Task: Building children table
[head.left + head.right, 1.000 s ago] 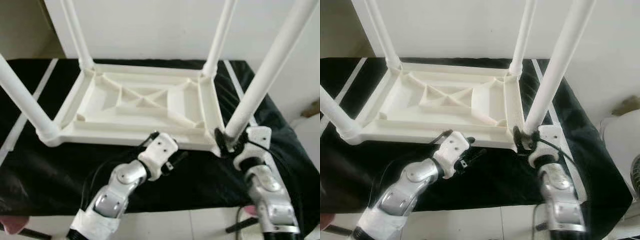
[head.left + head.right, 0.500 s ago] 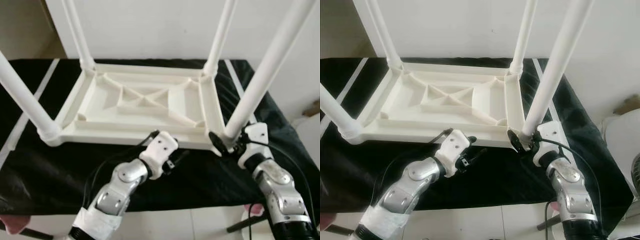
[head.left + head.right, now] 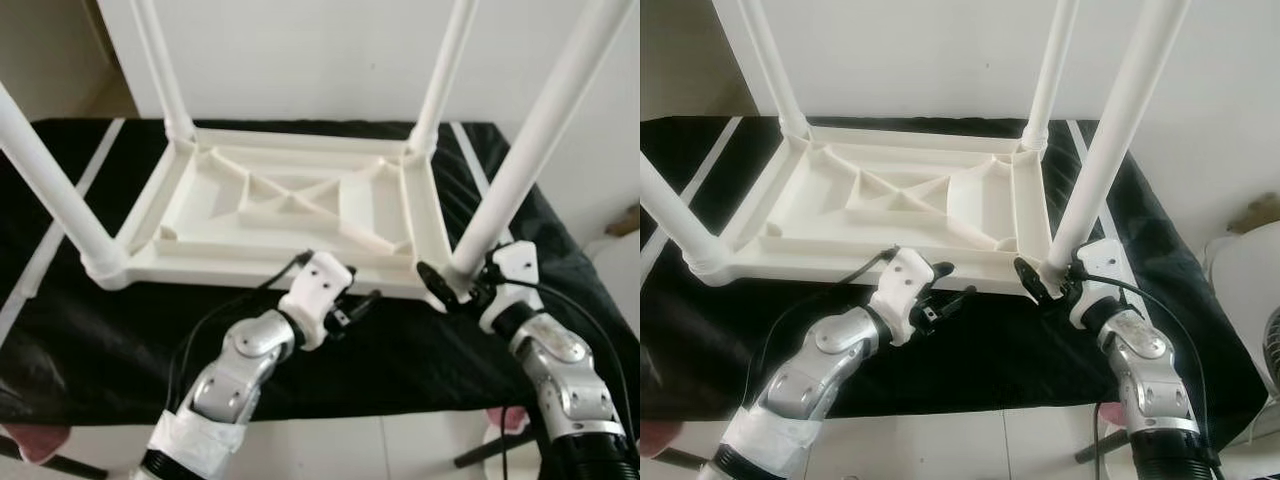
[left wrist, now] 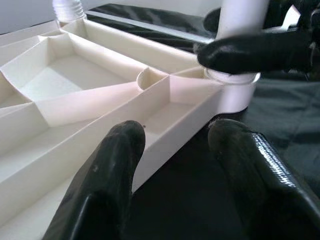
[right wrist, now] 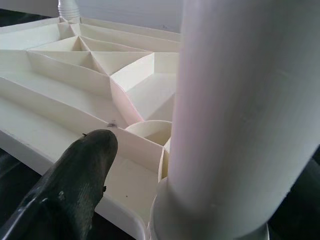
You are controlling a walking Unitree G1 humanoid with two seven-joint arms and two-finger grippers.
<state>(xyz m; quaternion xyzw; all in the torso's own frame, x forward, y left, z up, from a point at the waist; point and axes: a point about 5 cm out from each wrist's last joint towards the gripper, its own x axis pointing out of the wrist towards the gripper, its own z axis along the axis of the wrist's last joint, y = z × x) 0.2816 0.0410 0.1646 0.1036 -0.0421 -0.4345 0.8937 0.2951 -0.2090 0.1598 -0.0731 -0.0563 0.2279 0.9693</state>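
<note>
Here: white children's table (image 3: 290, 215), upside down on a black cloth (image 3: 90, 330), four legs up.
Right gripper (image 3: 452, 283) — fingers open round the base of the near right leg (image 3: 520, 160). Left gripper (image 3: 352, 305) — fingers spread apart, just beside the table's near rim, holding nothing.

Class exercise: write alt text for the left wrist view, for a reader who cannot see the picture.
Two black fingers of the left gripper stand apart just in front of the near rim of an upturned white plastic table on a black cloth. Beyond them, the right gripper's black finger stands clear in front of the base of a white leg at the table's corner.
</note>
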